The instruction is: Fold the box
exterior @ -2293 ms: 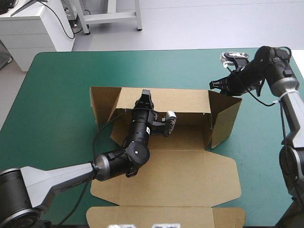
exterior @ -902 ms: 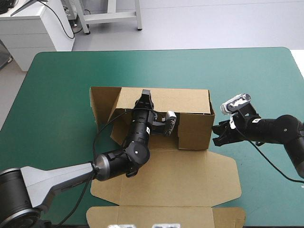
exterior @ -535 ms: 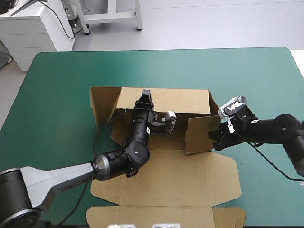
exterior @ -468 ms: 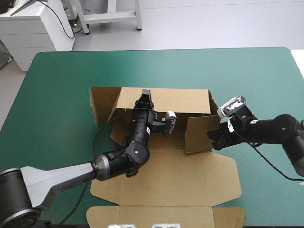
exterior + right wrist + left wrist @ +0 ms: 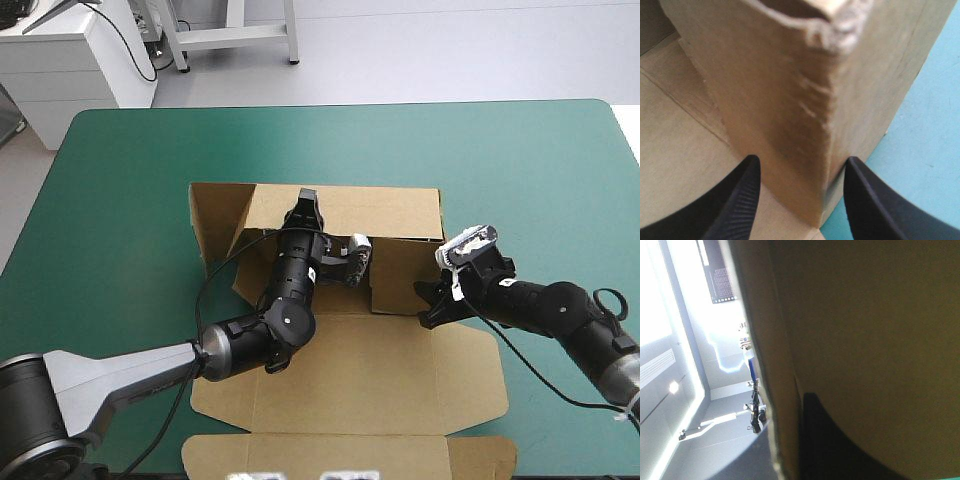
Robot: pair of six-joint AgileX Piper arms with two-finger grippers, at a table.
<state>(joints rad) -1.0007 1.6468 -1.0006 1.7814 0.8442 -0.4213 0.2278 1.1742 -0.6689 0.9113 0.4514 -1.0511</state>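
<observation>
The brown box (image 5: 350, 375) lies in the middle of the teal-green table, its far wall (image 5: 380, 212) raised. My left gripper (image 5: 305, 203) is at that wall's top edge, shut on it. The left wrist view shows mostly brown board (image 5: 870, 325) with one black finger (image 5: 830, 445) against it. The right side flap (image 5: 400, 278) is turned inward, standing on edge. My right gripper (image 5: 428, 300) is open at the flap's outer corner. In the right wrist view that upright corner of board (image 5: 790, 110) stands between the fingers of the right gripper (image 5: 802, 160).
The lid panel (image 5: 300, 450) lies flat toward the table's near edge, with a side flap (image 5: 480, 375) sticking out on the right. The box's left flap (image 5: 212, 218) splays outward. Bare teal-green cover (image 5: 540, 180) lies to the right and beyond.
The right arm came down from the far right corner to the box's right side and pushed the side flap inward. Its fingers spread wider. The left arm has not moved.
</observation>
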